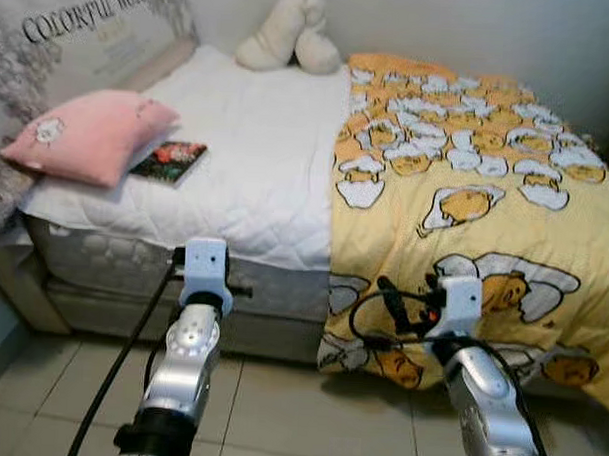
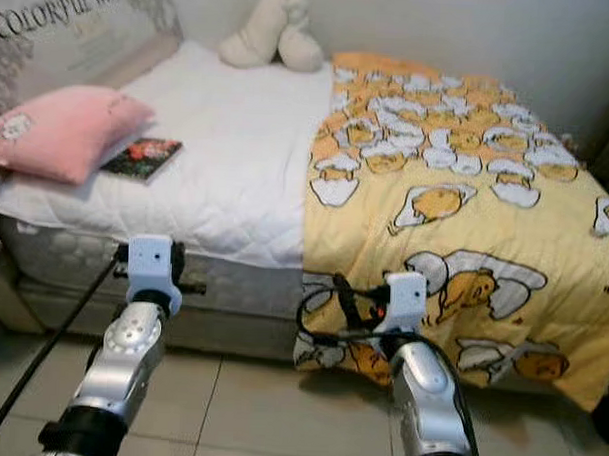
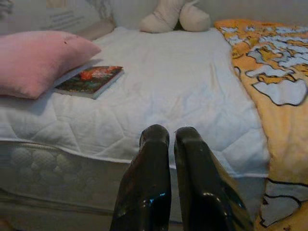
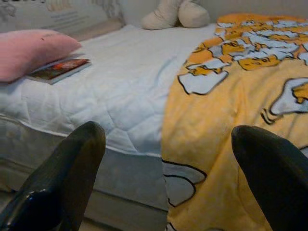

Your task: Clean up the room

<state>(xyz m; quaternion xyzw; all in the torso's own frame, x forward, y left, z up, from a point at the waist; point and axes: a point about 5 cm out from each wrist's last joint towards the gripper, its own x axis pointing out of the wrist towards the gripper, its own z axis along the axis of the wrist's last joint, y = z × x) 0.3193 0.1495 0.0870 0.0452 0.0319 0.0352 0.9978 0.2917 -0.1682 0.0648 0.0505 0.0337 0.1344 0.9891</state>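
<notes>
A bed with a white quilted sheet [image 1: 257,156] stands before me. A yellow cartoon-print blanket [image 1: 466,184] covers its right half and hangs over the near edge. At the bed's left lies a pink pillow [image 1: 88,135], with a book [image 1: 169,161] flat beside it. A cream plush toy [image 1: 289,32] rests at the back against the wall. My left gripper [image 3: 172,137] is shut and empty, held low in front of the mattress edge. My right gripper [image 4: 171,139] is open wide, just short of the blanket's hanging edge, touching nothing.
A printed cushion reading "COLORFUL WORLD" [image 1: 81,30] leans at the head of the bed, far left. The bed base [image 1: 113,281] sits just ahead of both arms. Grey tiled floor [image 1: 298,418] lies beneath me.
</notes>
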